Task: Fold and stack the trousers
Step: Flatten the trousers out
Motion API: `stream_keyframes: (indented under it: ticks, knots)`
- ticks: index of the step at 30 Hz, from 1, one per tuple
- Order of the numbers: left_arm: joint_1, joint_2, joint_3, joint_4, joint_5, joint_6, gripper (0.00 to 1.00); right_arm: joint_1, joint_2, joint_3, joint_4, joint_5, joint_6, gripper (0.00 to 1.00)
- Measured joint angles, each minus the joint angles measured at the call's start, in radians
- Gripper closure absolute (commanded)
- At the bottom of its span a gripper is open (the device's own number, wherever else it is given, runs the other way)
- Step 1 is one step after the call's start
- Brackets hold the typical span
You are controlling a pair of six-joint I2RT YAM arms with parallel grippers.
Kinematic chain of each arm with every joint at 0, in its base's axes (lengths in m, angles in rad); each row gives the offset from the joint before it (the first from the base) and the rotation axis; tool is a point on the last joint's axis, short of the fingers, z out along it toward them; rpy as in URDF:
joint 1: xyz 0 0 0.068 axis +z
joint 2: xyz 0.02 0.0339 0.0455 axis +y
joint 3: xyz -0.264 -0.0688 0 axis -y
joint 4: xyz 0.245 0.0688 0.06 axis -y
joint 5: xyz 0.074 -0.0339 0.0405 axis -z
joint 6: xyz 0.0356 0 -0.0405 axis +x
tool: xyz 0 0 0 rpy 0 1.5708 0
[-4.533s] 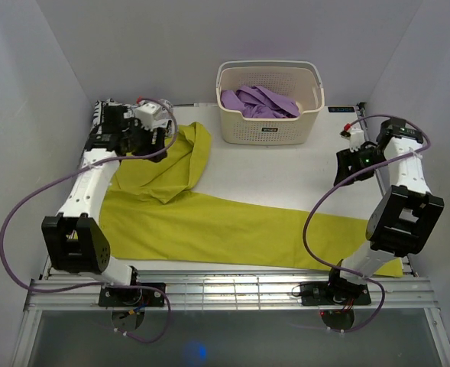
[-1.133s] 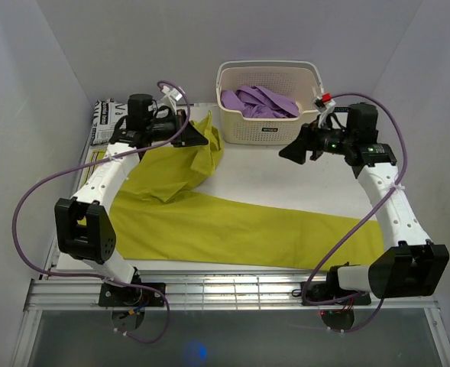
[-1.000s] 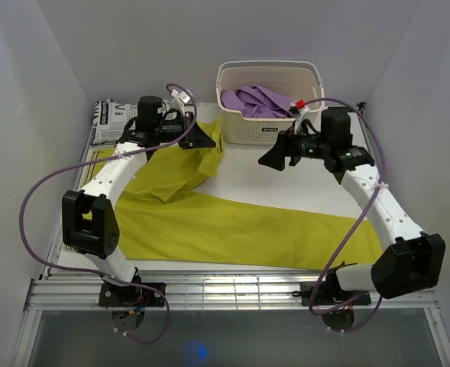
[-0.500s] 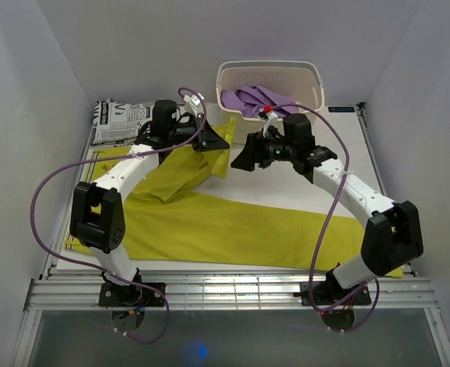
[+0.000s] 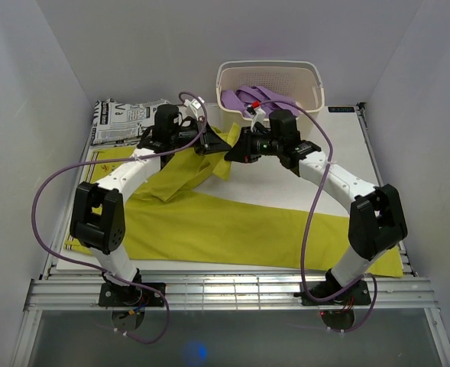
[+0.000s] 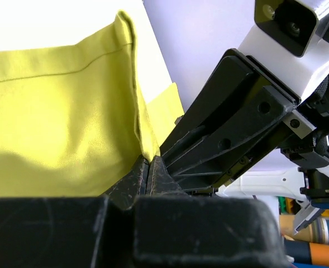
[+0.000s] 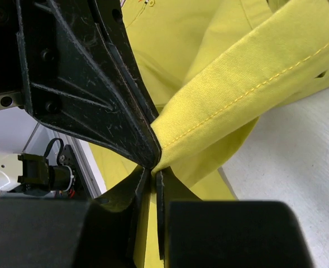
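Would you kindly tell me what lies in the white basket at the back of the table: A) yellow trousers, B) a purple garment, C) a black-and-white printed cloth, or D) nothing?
B: a purple garment sits in the basket, while the yellow trousers lie outside it on the table.

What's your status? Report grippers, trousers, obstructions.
Left gripper shut on yellow-green trousers, raised edge. Right gripper shut on same fold, tip to tip. One leg flat. White perforated plastic basket close behind.
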Motion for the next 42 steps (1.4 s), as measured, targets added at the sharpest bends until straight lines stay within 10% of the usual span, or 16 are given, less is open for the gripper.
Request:
stream_keyframes:
  ticks: [2, 6, 8, 20, 32, 42]
  knots:
    - [0.002, -0.015, -0.013, 0.004, -0.011, 0.004, 0.96, 0.0, -0.002, 0.001, 0.0, -0.003, 0.0, 0.92]
    - [0.009, -0.069, -0.021, -0.024, -0.018, 0.042, 0.47, 0.001, -0.041, 0.0, -0.013, -0.022, -0.02, 0.92]
    - [0.041, -0.115, -0.02, -0.07, 0.004, 0.065, 0.41, -0.018, -0.091, -0.003, -0.038, -0.024, -0.037, 0.92]
    - [0.739, -0.243, -0.128, -0.514, -0.251, 0.531, 0.46, -0.333, -0.457, -0.004, -0.332, -0.004, -0.269, 0.92]
    - [0.749, 0.113, -0.159, -0.581, -0.509, 0.713, 0.47, -0.848, -0.396, 0.131, -0.743, 0.089, -0.6, 0.92]
    - [0.748, 0.126, -0.139, -0.576, -0.555, 0.77, 0.48, -1.019, -0.298, 0.261, -0.921, 0.082, -0.627, 0.91]
